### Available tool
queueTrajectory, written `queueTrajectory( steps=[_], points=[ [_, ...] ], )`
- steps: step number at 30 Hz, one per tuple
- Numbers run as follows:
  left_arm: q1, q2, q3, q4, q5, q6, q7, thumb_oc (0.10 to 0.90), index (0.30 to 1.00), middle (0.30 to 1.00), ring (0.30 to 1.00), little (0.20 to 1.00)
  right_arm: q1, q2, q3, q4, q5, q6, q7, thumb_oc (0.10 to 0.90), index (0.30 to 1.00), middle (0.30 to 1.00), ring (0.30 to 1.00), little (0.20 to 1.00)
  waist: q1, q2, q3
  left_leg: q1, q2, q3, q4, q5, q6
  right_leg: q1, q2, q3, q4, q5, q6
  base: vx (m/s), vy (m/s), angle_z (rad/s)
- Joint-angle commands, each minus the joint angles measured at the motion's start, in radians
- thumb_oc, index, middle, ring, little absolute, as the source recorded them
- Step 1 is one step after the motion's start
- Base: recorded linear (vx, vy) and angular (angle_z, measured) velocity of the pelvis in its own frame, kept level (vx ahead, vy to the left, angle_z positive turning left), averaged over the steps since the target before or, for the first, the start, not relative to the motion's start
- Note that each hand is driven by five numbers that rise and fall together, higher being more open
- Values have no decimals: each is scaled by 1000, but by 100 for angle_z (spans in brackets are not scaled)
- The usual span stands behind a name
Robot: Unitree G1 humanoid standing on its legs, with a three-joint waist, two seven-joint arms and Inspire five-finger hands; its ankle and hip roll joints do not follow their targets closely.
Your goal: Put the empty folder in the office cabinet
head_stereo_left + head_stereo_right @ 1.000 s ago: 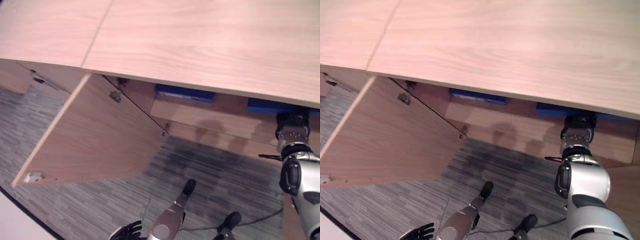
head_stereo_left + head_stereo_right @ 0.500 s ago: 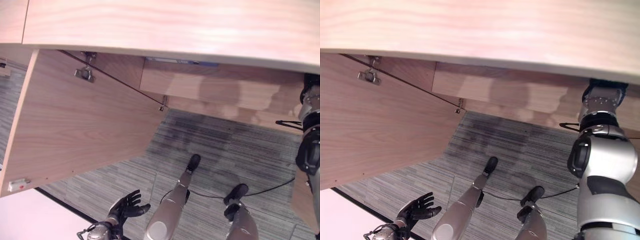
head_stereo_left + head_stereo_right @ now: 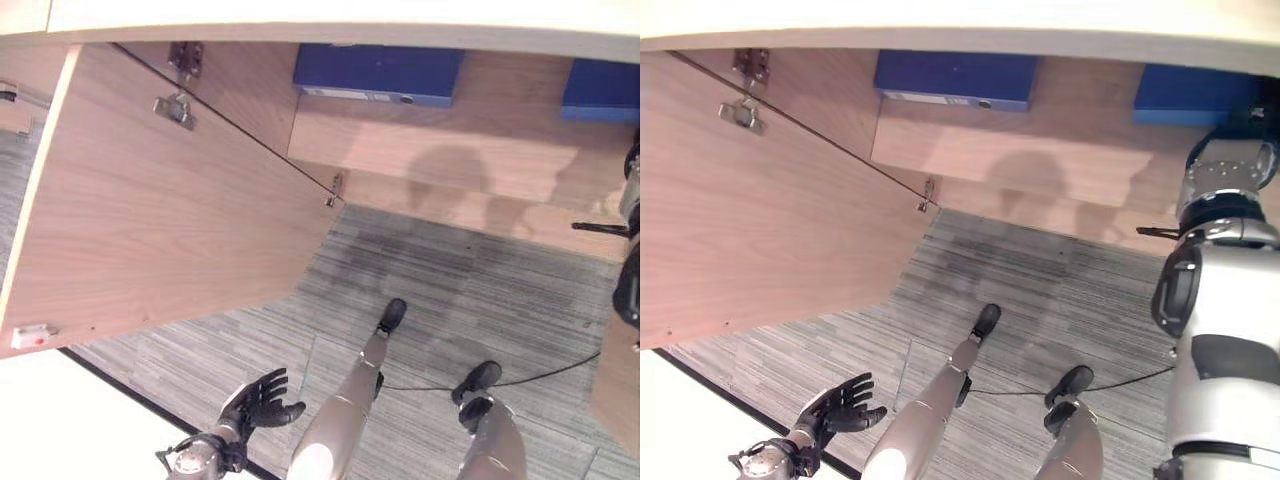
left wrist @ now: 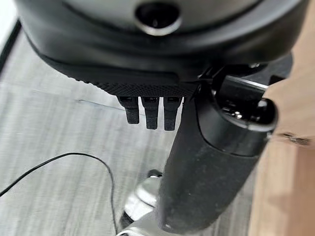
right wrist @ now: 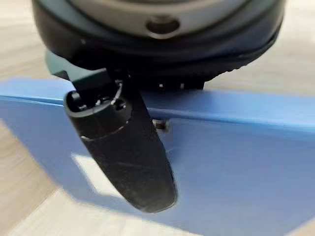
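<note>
Door [image 3: 150, 200] of cabinet [image 3: 430, 140], swung wide at 9 to 10 o'clock, hinges [image 3: 176, 108] showing on its inner face. Left hand [image 3: 262, 398] at 7 o'clock, low over striped grey carpet [image 3: 470, 300], fingers spread and relaxed, nothing in it. First folder [image 3: 378, 74], blue, lying on cabinet shelf at 12 o'clock. Second folder [image 3: 602, 90], blue, on same shelf at 2 o'clock, well apart from first. Right hand [image 5: 128, 142] at 3 o'clock, reaching up to that second folder; its wrist view has the thumb lying over the blue face, touching or just off it; fingers hidden, so grasp cannot be told.
</note>
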Motion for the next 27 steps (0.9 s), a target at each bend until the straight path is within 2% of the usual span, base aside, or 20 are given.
queueTrajectory(
  steps=[1, 9, 14, 21, 27],
  points=[
    [71, 79, -2, 61, -11, -3, 39, 800, 900, 900, 900, 900, 69, -70, 33, -26, -90, 63, -61, 800, 900, 900, 900, 900, 27, 13, -16, 62, 32, -19, 64, -233, -13, 94, 52, -8, -70, -124, 75, 0, 0, 0],
    [42, 74, -37, 57, 7, 17, 64, 800, 900, 900, 900, 900, 103, -82, 17, 63, -115, 148, -124, 800, 900, 900, 900, 900, 36, 13, -15, 122, 34, -35, 26, -218, -18, 167, 51, -31, -98, -117, 76, -24, -19, 4],
    [32, 40, -53, 112, 40, 26, 78, 800, 900, 900, 900, 900, 142, -36, 4, 64, -158, 170, -165, 800, 900, 900, 900, 900, 36, 7, -28, 206, 45, -45, -26, -208, -21, 257, 69, -50, -154, -100, 71, 1, -20, 6],
    [47, -30, -43, 162, 9, 49, 88, 800, 900, 900, 900, 900, 260, 17, -56, 68, -208, 190, -189, 800, 900, 900, 900, 900, 46, 3, -66, 316, 51, -68, -119, -174, -33, 403, 99, -98, -280, -59, 68, -11, -24, 3],
    [46, -71, -42, 188, -4, 55, 93, 800, 900, 900, 900, 900, 326, 58, -86, 64, -234, 187, -199, 800, 900, 900, 900, 900, 45, 3, -83, 357, 55, -75, -153, -160, -35, 457, 114, -105, -335, -40, 64, -5, 5, 1]
  ],
)
